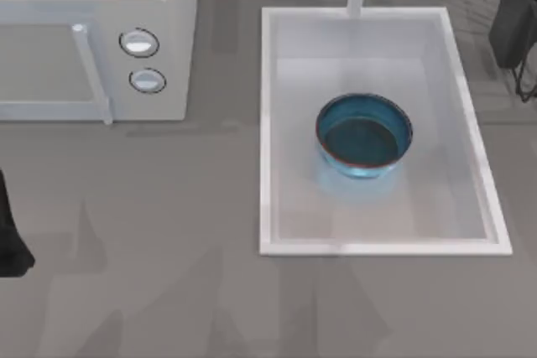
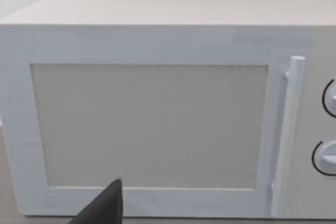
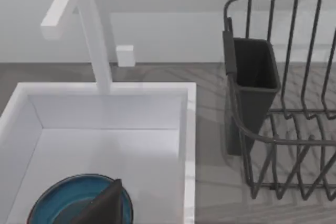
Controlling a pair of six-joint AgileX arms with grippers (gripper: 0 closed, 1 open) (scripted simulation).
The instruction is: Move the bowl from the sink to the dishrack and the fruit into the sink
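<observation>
Jaws, left arm: one dark fingertip (image 2: 102, 205) shows in the left wrist view, in front of the microwave door; whether these jaws are spread or pressed together I cannot tell, and nothing shows between them
Jaws, right arm: one dark fingertip (image 3: 105, 203) shows in the right wrist view, over the near rim of the bowl; spread or pressed together I cannot tell, and I see no contact with the bowl
Left arm: parked at the left edge of the tabletop (image 1: 168, 249) in the top view, a black shape low beside the microwave
Right arm: out of sight in the top view
Bowl (image 1: 364, 136): teal-blue with a thin red rim, upright on the floor of the sink, roughly central and apart from every wall
Sink (image 1: 267, 123): white recessed basin with a raised rim, to the right of the microwave, holding the bowl and nothing else that I can see
Faucet (image 3: 89, 30): white post at the far rim of the sink
Dishrack (image 3: 283, 140): dark wire frame just beside the sink's right rim, with a dark cutlery cup hooked on its near corner; no dish in the part that shows
Microwave (image 1: 101, 39): white, door shut, two round dials at its right
Fruit: no sign of it
Progress: by my judgement nothing is done yet; the bowl remains to be lifted across to the dishrack, and the fruit remains to go into the sink
Writing: no brand, label or readable text on anything
</observation>
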